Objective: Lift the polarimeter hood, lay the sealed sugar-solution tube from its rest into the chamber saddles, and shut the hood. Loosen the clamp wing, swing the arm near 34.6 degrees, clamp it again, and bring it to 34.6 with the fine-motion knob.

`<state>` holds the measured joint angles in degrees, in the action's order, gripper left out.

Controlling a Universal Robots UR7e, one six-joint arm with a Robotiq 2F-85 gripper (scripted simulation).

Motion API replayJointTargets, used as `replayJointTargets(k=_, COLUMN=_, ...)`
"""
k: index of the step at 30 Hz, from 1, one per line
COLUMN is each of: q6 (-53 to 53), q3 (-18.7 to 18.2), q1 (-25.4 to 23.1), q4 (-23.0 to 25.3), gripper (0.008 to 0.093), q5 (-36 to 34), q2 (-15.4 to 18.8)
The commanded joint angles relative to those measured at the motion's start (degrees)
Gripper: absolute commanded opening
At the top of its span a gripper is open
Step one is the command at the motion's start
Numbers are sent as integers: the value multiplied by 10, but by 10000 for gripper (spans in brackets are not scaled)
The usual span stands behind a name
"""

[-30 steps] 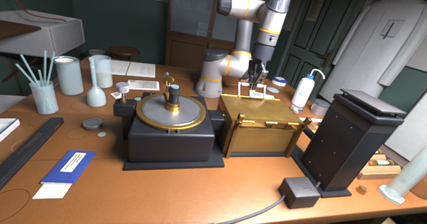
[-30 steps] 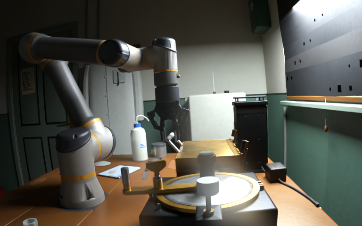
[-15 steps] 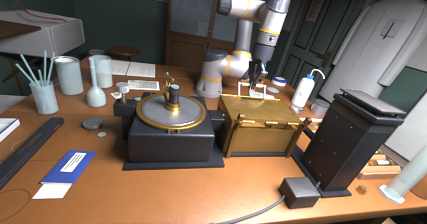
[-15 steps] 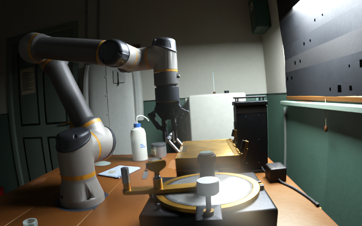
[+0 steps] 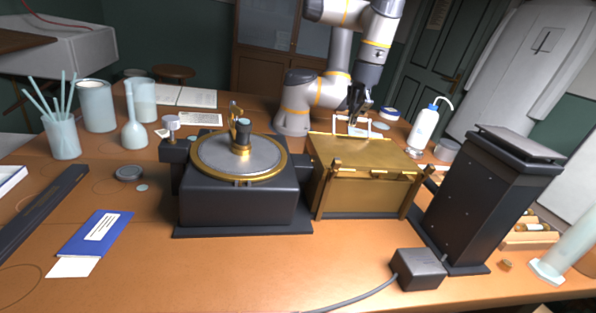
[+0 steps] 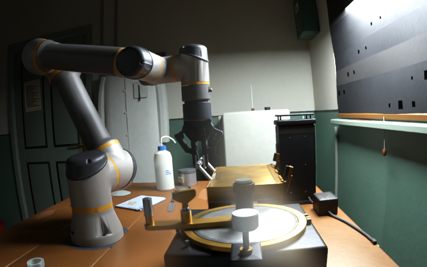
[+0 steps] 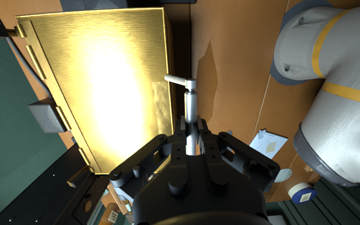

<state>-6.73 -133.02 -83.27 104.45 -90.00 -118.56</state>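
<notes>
The brass polarimeter hood (image 5: 363, 153) (image 7: 101, 83) lies closed over the chamber, right of the graduated dial (image 5: 238, 153). A silver handle bar (image 5: 352, 119) (image 7: 190, 111) stands off the hood's far edge. My gripper (image 5: 355, 117) (image 6: 200, 163) (image 7: 190, 131) reaches down from above at that edge, and in the wrist camera its fingers are closed on the handle bar from either side. The sugar-solution tube (image 5: 531, 227) lies in its wooden rest at the far right. The brass swing arm (image 6: 189, 225) with its clamp wing (image 6: 183, 196) and the fine-motion knob (image 6: 245, 219) sit at the dial.
Behind the hood stand the arm's base (image 5: 296, 107), a wash bottle (image 5: 423, 126) and small jars. A tall black lamp housing (image 5: 492, 194) stands right of the hood, with a grey power box (image 5: 418, 267) and cable in front. Glassware crowds the left of the bench.
</notes>
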Motion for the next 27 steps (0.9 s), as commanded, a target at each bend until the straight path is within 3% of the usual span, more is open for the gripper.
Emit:
replayJointTargets(k=1, q6=0, q3=0, q1=0, q4=0, gripper=80, q5=0, q2=0)
replayJointTargets(k=27, q6=0, q3=9, q1=0, q4=-9, gripper=80, q5=0, q2=0)
